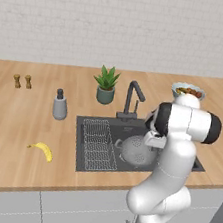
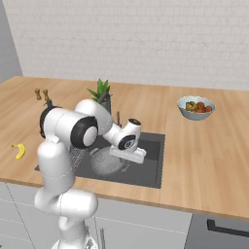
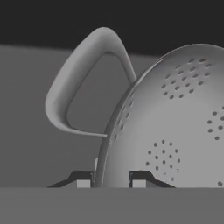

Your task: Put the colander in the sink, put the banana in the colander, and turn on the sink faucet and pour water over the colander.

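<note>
The grey perforated colander (image 1: 137,150) sits inside the dark sink (image 1: 131,130), right of the wire rack. In the hand view my gripper (image 3: 111,180) is open at the colander (image 3: 175,122), its rim between the two fingertips and a looped rim handle (image 3: 83,83) just beyond. My hand hangs low over the basin, above the colander (image 2: 103,163). The yellow banana (image 1: 42,150) lies on the wooden counter left of the sink, also seen as the banana (image 2: 19,150) at the left edge. The dark sink faucet (image 1: 132,99) stands behind the basin.
A flat wire rack (image 1: 98,145) fills the sink's left part. A grey soap dispenser (image 1: 60,105), a potted plant (image 1: 106,85) and two small shakers (image 1: 22,81) stand on the counter behind. A fruit bowl (image 2: 195,107) sits at the right.
</note>
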Robot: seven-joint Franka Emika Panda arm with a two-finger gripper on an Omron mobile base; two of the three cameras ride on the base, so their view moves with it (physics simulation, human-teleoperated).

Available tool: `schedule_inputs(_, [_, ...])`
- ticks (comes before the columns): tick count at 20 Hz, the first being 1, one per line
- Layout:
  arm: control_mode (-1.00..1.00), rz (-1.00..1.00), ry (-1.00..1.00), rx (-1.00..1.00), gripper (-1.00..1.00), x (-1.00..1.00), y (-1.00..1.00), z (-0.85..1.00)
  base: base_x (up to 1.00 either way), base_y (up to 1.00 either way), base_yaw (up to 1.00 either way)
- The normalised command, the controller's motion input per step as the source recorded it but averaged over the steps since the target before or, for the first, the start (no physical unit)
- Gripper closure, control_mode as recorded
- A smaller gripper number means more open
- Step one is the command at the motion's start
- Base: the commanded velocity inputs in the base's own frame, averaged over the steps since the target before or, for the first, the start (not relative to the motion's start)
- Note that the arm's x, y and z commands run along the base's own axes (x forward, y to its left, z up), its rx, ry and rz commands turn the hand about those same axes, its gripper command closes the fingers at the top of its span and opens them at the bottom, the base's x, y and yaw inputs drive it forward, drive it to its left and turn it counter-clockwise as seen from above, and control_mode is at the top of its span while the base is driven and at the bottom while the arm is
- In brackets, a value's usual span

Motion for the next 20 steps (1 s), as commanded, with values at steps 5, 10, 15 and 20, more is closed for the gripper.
schedule_inputs(5, [-1.0,0.15,0.0,0.09,1.0,0.08,0.0,-0.47,0.0,0.0,0.0])
schedule_inputs(10, [-1.0,0.15,0.0,0.11,1.0,0.04,-0.02,-0.39,0.0,0.0,0.0])
schedule_inputs(15, [-1.0,0.16,-0.03,0.09,1.0,0.0,-0.18,-0.29,0.0,0.0,0.0])
schedule_inputs(20, [-1.0,0.15,-0.04,0.03,1.0,-0.04,-0.23,-0.35,0.0,0.0,0.0])
